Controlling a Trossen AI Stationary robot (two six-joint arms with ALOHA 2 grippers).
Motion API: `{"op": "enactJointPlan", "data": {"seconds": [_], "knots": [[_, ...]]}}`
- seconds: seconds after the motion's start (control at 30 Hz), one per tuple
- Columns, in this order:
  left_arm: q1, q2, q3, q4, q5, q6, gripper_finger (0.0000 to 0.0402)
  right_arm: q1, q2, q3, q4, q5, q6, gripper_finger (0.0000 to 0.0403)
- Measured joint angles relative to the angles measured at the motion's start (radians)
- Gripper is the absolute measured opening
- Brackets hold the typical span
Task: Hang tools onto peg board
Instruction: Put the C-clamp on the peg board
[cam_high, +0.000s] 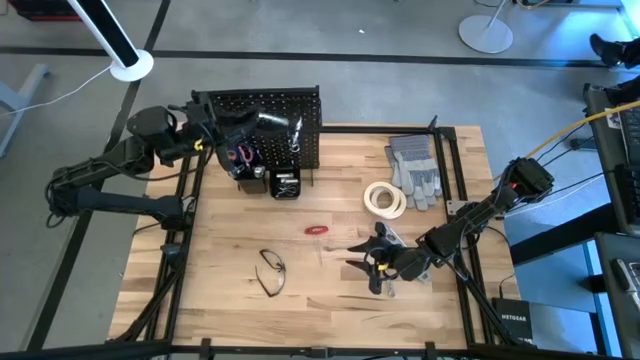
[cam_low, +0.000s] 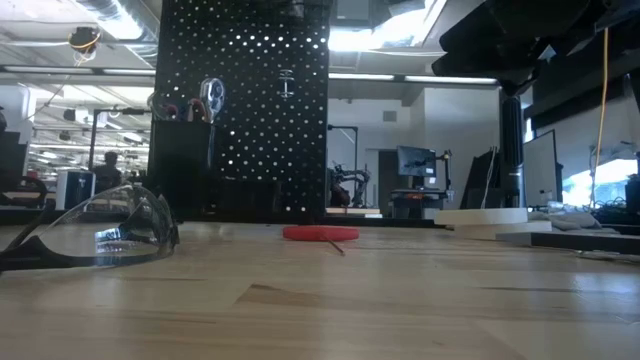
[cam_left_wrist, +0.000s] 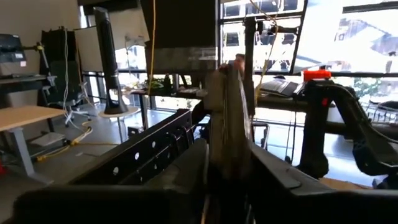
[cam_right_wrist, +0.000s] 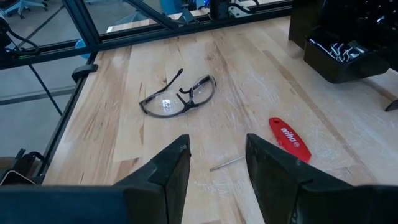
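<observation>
A pair of clear safety glasses (cam_low: 95, 232) lies closest to the table-level camera, at the front of the wooden table (cam_high: 330, 300), arms folded out toward the near edge. Beyond them a red-handled screwdriver (cam_high: 317, 230) rests flat near the middle of the boards, its thin metal shaft pointing toward the front right. The right gripper (cam_right_wrist: 214, 165) hangs low over the table just to the right of that screwdriver, its two dark fingers (cam_right_wrist: 171, 165) spread apart with nothing between them; bare wood shows in the gap.

At the back left of the table stands the black peg board (cam_high: 285, 115), upright and full of small holes. Small black bins (cam_high: 283, 184) sit at its foot, and handled tools (cam_low: 205, 100) already stand at its left side, their tops showing above a dark holder. The left gripper (cam_high: 240, 125) is up against the top left of the peg board, reaching in from the left. Its fingers (cam_left_wrist: 186, 168) flank a flat grey-green tool (cam_left_wrist: 229, 118) that stands upright between them; whether they press on it or have let go cannot be told.

A white tape roll (cam_high: 384, 199) lies flat toward the right side of the table, and a pair of grey work gloves (cam_high: 415, 170) lies just behind it, near the back right corner.
</observation>
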Motion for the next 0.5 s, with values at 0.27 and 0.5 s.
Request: {"op": "enactJointPlan", "data": {"seconds": [0.27,0.5], "knots": [[0.000,0.001,-0.002,-0.008,-0.003,-0.009,0.0140,0.000,0.000,0.000,0.002,-0.006,0.000,0.0156],[0.000,-0.005,-0.007,0.048,-0.046,0.032,0.0148,0.000,0.000,0.000,0.002,-0.007,0.000,0.0156]]}}
